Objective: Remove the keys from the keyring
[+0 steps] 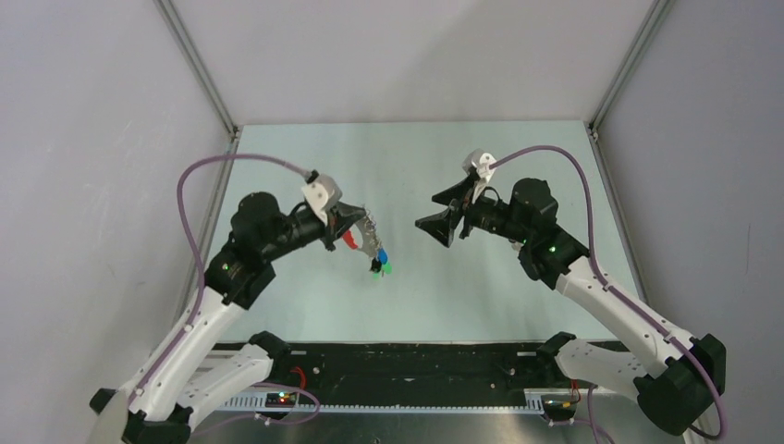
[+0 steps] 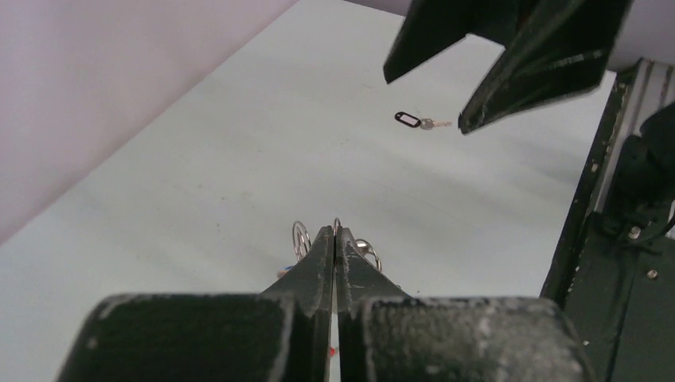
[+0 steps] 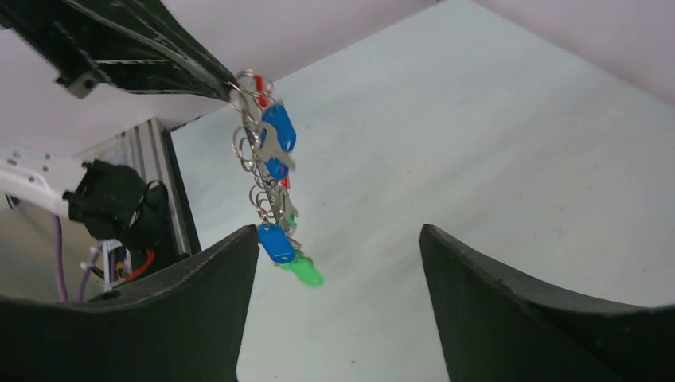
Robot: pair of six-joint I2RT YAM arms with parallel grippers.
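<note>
Left claw [image 2: 335,235]: pressed tight together, pinching the top of the keyring [image 3: 248,102], a thin metal ring with a curved red plastic loop, and holding it up off the table.
Keys [image 3: 272,150]: small silver metal keys with blue and green plastic tags, dangling in a loose string of little rings straight below the left claw's tips.
Right claw [image 3: 338,231]: spread wide with nothing in it, facing the left claw across a gap; the bunch hangs in front of it, nearer one finger than the other.
Step, as I read it: one key is already off, and the right claw has to close on another key and work it free.
Risk, swing: the bunch hangs loose, so a nudge from one finger could push it aside and the claw would shut on air or on several keys at once.
Risk, drop: the left claw holds by its very tips, so a hard pull could drag the whole bunch out of the pinch.
Risk, snag: the rings interlock, so a straight tug may only tighten them.
Around: a lone silver key with a black oval tag [image 2: 414,121] lies on the pale green table [image 1: 434,296], well beyond the left claw's tips.
In the way: only open air between right claw and bunch; the tangle itself is the obstacle.
</note>
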